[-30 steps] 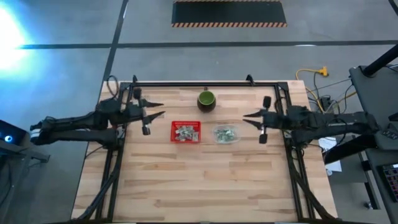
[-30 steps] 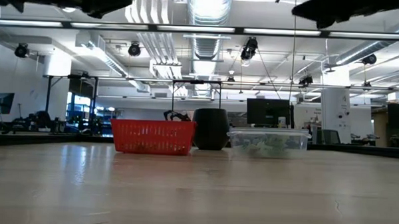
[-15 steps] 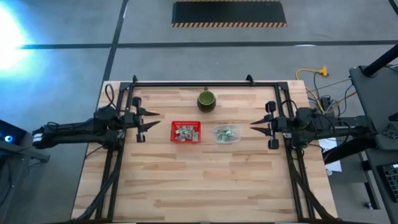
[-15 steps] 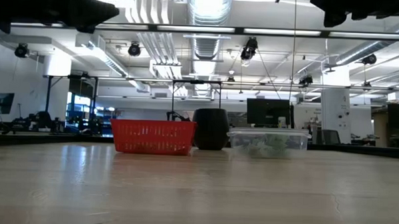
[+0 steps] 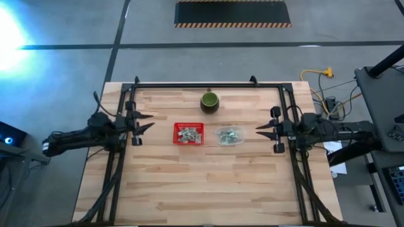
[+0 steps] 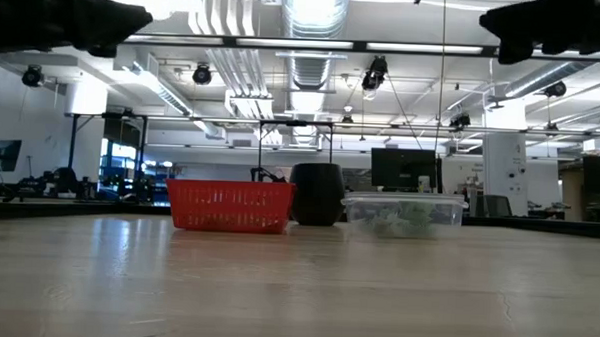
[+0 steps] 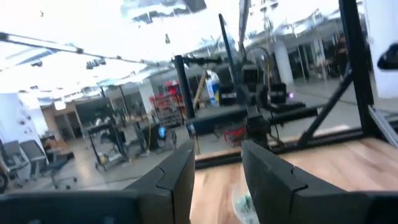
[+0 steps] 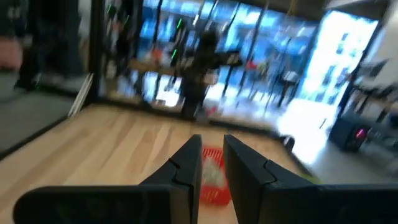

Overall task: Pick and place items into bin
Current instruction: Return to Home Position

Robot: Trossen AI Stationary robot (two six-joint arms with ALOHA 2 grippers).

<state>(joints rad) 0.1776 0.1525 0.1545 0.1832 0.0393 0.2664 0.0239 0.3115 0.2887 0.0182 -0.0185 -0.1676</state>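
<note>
The sorting looks finished, or very nearly so. From above, the small pale packets (image 5: 188,133) lie heaped in the red basket (image 6: 229,206) near the middle of the surface (image 5: 208,183). Another heap of them fills the clear bin (image 6: 404,198) just to the right of the basket. No loose packet shows anywhere on the bare wood, though pieces this small could be hard to spot. The dark green cup (image 5: 209,101) stands alone on the far side of the two containers, just beyond the gap between them. It takes no part in the job.

The left end effector (image 5: 146,120) hangs above the left edge of the surface, pointing in toward the basket and well apart from it. Its fingers stand apart with nothing between them, as its own wrist camera shows. The right end effector (image 5: 262,128) hangs above the right edge and points in toward the clear bin. Its fingers leave only a narrow gap, also empty.

With both arms off to the sides and carrying nothing, what remains is probably only for them to settle into their resting pose.
</note>
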